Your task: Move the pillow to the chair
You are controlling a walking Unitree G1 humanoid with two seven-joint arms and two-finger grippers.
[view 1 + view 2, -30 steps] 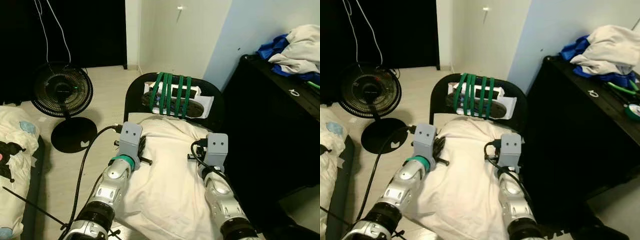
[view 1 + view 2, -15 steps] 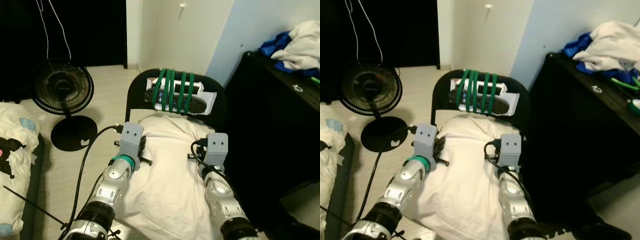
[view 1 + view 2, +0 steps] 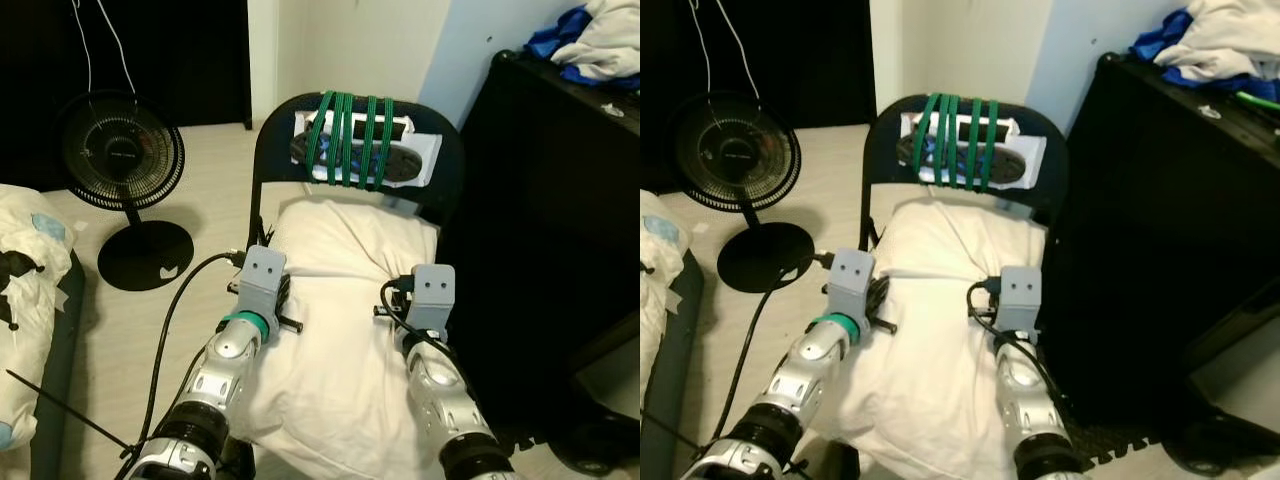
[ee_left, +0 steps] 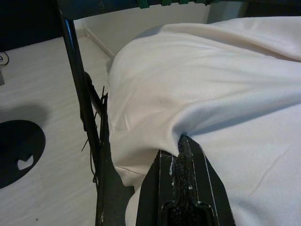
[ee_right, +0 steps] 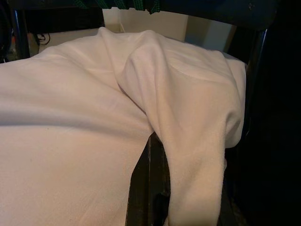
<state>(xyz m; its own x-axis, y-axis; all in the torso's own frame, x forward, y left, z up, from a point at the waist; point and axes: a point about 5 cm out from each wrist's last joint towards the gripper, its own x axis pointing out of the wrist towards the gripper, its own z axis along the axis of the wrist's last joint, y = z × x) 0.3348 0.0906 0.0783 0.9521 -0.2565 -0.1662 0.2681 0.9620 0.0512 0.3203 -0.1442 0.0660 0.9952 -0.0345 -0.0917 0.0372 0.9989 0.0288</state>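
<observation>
The left claw (image 4: 184,155) was closed on a fold of the white pillow (image 3: 340,330), its black fingers (image 4: 181,188) pinched together with the cloth bunched at their tips, as the left wrist view showed from close up. That same view caught the black chair leg (image 4: 82,89) just beside the pillow's edge and the pale floor (image 4: 37,94) beyond it. The right claw (image 5: 151,188) was likewise clamped on the pillow, a thick roll of fabric draped over its dark fingers; the right wrist view added the pillow's far corner lying against the black chair frame (image 5: 256,61). From the head cameras both silver arms reached forward, the left wrist block (image 3: 262,280) at the pillow's left edge and the right wrist block (image 3: 432,296) at its right edge, the claws themselves hidden under those blocks. The pillow's far end rested on the seat of the black chair (image 3: 275,150), just short of the backrest, while its near end sagged between the arms. Green cords (image 3: 350,140) bound a flat device to the chair back. A black floor fan (image 3: 122,150) stood on the floor to the left, a patterned cushion (image 3: 25,260) lay at the left edge, and a black cabinet (image 3: 560,220) with heaped clothes (image 3: 600,40) stood to the right.
</observation>
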